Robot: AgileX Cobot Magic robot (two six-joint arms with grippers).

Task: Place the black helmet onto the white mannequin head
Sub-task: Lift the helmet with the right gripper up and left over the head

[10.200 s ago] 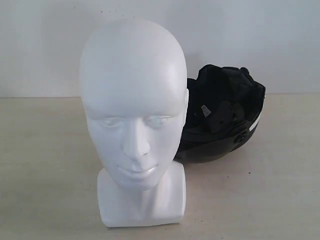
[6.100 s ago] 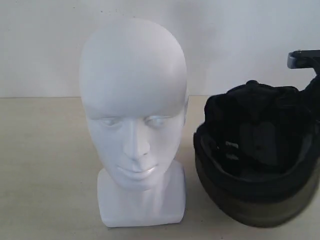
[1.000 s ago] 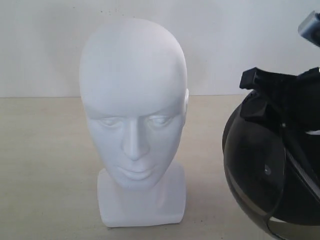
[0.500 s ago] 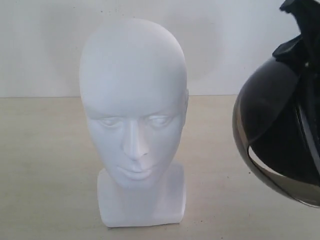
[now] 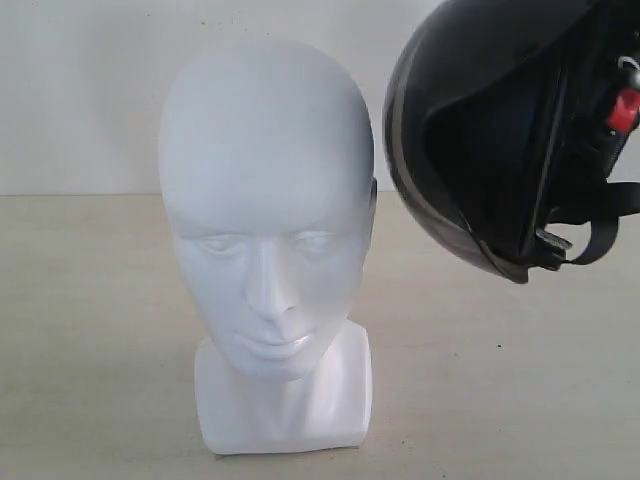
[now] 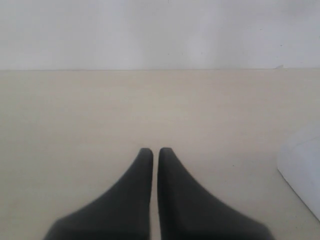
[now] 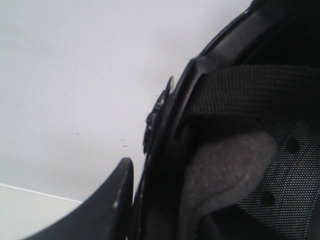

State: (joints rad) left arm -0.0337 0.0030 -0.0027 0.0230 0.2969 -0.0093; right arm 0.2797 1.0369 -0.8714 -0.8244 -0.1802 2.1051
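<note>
The white mannequin head (image 5: 265, 200) stands upright on the table, facing the exterior camera. The black helmet (image 5: 470, 90) hangs in the air to its upper right, level with the crown and close to it. Its shell faces the head, and its chin straps (image 5: 600, 230) dangle at the right. My right gripper (image 7: 150, 172) is shut on the helmet's rim (image 7: 167, 150): one fingertip (image 7: 117, 195) lies against the outer shell, the other is hidden inside by the grey padding (image 7: 225, 170). My left gripper (image 6: 155, 151) is shut and holds nothing, low over the table.
The beige table (image 5: 90, 330) meets a white wall (image 5: 80, 90) behind. A corner of the mannequin's white base (image 6: 300, 170) shows at the edge of the left wrist view. A red part (image 5: 622, 108) shows on the helmet's strap side.
The helmet was already in the air at the far right. It has swung up and left toward the top of the mannequin head. The left gripper and the head have not moved.
</note>
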